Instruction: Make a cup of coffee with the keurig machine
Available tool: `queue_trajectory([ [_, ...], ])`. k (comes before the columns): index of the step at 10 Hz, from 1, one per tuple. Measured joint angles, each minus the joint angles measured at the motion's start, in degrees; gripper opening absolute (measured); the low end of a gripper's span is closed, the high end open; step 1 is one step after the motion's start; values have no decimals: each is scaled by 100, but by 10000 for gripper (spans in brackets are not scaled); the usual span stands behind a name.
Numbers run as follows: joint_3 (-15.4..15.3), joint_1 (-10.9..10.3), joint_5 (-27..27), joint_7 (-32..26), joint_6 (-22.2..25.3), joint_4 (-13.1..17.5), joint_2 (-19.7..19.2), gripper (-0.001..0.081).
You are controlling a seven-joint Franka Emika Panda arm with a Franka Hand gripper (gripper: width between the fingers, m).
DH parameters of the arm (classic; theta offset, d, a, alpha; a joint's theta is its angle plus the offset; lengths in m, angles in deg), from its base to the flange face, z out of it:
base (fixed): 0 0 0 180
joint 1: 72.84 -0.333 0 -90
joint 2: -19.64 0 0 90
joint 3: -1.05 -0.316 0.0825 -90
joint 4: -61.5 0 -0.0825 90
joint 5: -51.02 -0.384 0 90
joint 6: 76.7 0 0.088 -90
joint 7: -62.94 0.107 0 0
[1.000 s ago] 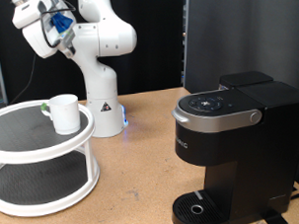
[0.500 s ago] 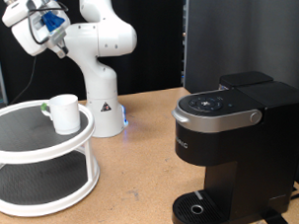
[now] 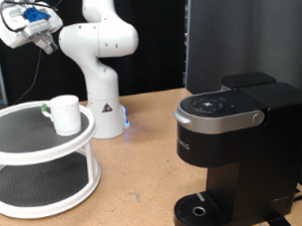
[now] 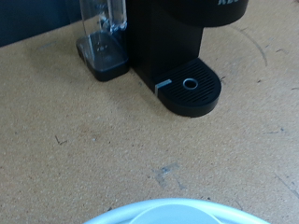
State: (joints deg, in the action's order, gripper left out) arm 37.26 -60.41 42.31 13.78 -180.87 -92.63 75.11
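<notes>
Exterior view: tool (image 3: pixel 10 20) high at 10 o'clock, well above white mug (image 3: pixel 64 113) on two-tier stand (image 3: pixel 33 157); finger spread cannot be told. Keurig machine (image 3: pixel 237 150) at 4 o'clock on worktop (image 3: pixel 134 183), drip base bare, presumably awaiting mug.

A white two-tier round stand (image 3: pixel 52 146) sits on the wooden table (image 3: pixel 143 183).

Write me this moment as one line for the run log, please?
gripper: high at exterior view's top left, holds nothing visible | cup: on upper tier of white stand | keurig machine: lid closed, drip base bare
</notes>
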Motion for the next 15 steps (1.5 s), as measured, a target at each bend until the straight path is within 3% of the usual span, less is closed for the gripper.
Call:
queue_trajectory([
  [4, 286, 2, -4, -7, 147, 224, 58, 7],
  [7, 311, 3, 67, -40, 135, 137, 54, 7],
  [13, 706, 19, 416, -397, -1231, -646, -61, 7],
  [15, 821, -4, 419, -538, -1459, -743, -229, 7],
])
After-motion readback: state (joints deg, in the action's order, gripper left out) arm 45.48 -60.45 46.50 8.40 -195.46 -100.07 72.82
